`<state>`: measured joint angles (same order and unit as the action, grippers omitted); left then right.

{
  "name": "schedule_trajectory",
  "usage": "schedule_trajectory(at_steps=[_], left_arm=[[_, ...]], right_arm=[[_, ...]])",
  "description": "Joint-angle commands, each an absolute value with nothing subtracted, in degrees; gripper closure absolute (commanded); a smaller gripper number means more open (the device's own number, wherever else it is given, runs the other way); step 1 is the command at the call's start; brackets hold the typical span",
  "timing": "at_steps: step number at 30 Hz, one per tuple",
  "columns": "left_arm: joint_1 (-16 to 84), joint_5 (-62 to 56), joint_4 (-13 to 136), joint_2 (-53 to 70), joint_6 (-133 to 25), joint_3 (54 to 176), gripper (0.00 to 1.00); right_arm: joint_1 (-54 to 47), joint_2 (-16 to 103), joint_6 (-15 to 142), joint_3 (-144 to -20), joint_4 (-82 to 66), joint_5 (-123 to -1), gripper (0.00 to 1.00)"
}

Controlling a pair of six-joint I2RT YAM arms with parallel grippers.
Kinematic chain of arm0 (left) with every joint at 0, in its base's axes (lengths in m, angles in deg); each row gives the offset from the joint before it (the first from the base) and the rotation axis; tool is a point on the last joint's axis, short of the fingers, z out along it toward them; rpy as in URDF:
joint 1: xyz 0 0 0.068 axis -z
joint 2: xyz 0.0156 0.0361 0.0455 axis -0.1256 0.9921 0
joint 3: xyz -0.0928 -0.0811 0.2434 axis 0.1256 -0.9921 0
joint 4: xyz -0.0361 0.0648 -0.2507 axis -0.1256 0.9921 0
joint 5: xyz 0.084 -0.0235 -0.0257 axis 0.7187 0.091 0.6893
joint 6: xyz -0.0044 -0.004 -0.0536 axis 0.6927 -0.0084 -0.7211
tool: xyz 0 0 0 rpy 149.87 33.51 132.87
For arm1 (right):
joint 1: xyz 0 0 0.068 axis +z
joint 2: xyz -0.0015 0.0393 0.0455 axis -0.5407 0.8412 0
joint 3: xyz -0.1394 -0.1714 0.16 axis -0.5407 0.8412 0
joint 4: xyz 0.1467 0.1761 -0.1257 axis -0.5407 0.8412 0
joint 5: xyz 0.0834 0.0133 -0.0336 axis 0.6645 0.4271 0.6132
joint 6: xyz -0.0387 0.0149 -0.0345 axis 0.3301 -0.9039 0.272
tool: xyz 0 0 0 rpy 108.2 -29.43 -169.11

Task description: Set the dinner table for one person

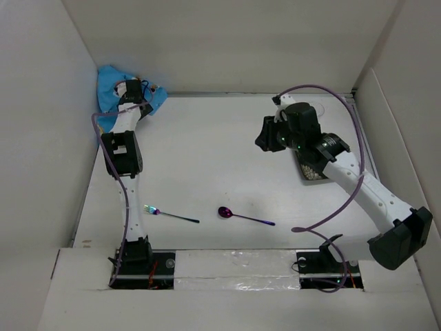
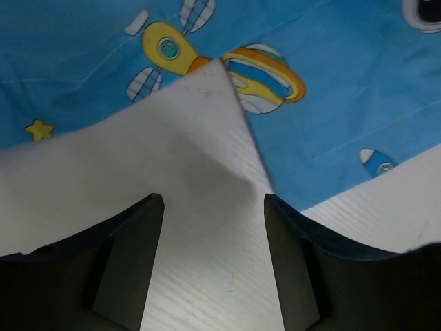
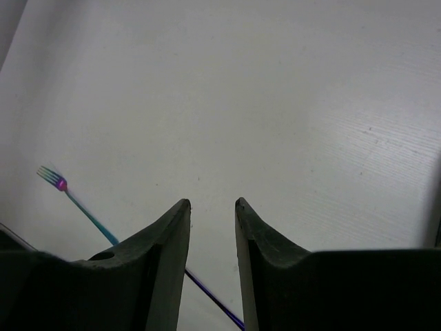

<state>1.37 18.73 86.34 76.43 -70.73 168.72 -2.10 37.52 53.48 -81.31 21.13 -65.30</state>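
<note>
The white dinner table (image 1: 207, 158) is walled by white panels. A blue cartoon-print cloth mat (image 1: 110, 86) lies crumpled in the far left corner. My left gripper (image 1: 134, 89) is over it, open and empty. In the left wrist view the left gripper (image 2: 213, 200) frames a white pointed flap (image 2: 200, 138) lying over the blue mat (image 2: 331, 89). A rainbow fork (image 1: 169, 214) and a purple spoon (image 1: 242, 216) lie near the front. My right gripper (image 1: 264, 143) hovers over the table's right half, narrowly open and empty (image 3: 211, 201). Its view shows the fork (image 3: 69, 193) and the spoon's handle (image 3: 213, 298).
A dark rectangular tray (image 1: 310, 172) with speckled contents lies partly under the right arm. A clear round item (image 1: 318, 109) stands behind it near the back wall. Purple cables loop over both arms.
</note>
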Motion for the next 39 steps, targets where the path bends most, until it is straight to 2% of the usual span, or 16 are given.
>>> schedule_trajectory(at_steps=[1,4,6,10,15,16,18,20,21,22,24,29,37,39], left_arm=[[1.5,17.69,85.26,77.46,-72.24,174.25,0.43],[2.21,18.38,85.96,80.71,-70.76,178.54,0.47],[2.73,18.39,83.24,80.63,-69.44,176.98,0.47],[2.73,14.89,82.28,82.21,-66.72,179.09,0.48],[2.73,8.11,80.52,85.2,-60.48,180.41,0.56],[2.73,7.07,80.51,85.81,-59.25,180.06,0.62],[2.73,2.84,81.04,87.13,-58.54,182.34,0.65],[2.73,2.05,80.95,87.48,-58.1,183.3,0.73],[2.73,1.96,81.56,87.83,-57.84,183.74,0.78],[2.73,1.52,81.91,88.19,-57.75,184.01,0.92],[2.73,-0.15,83.58,89.06,-57.57,185.15,1.0],[3.52,-1.2,88.42,88.28,-55.47,183.94,1.0],[9.76,-4.2,89.66,74.14,-53.62,169.18,1.0],[12.22,3.06,86.86,67.84,-53.87,163.99,1.0]], right_arm=[[0.14,39.41,52.79,-84.66,21.36,-64.23,0.62],[2.06,41.44,51.83,-86.24,21.27,-64.76,0.62],[3.47,42.23,51.65,-86.86,20.75,-65.11,0.63],[4.62,44.17,51.39,-89.4,20.48,-64.68,0.64],[4.62,46.45,52.17,-95.29,22.14,-62.83,0.67],[4.62,46.72,52.44,-96.61,22.85,-62.74,0.67],[4.62,47.5,53.66,-101.09,25.13,-62.3,0.68],[4.62,47.86,54.11,-104.34,26.54,-62.3,0.68],[4.62,48.21,54.55,-107.49,27.68,-62.21,0.68],[4.62,48.47,54.64,-109.17,28.21,-62.21,0.68],[4.62,48.74,55.07,-113.82,29.61,-62.3,0.68],[4.62,48.3,55.6,-118.94,29.45,-63.7,0.68],[2.34,47.69,54.81,-112.54,25.84,-62.3,0.69],[1.72,46.46,54.81,-109.81,25.15,-62.13,0.69]])
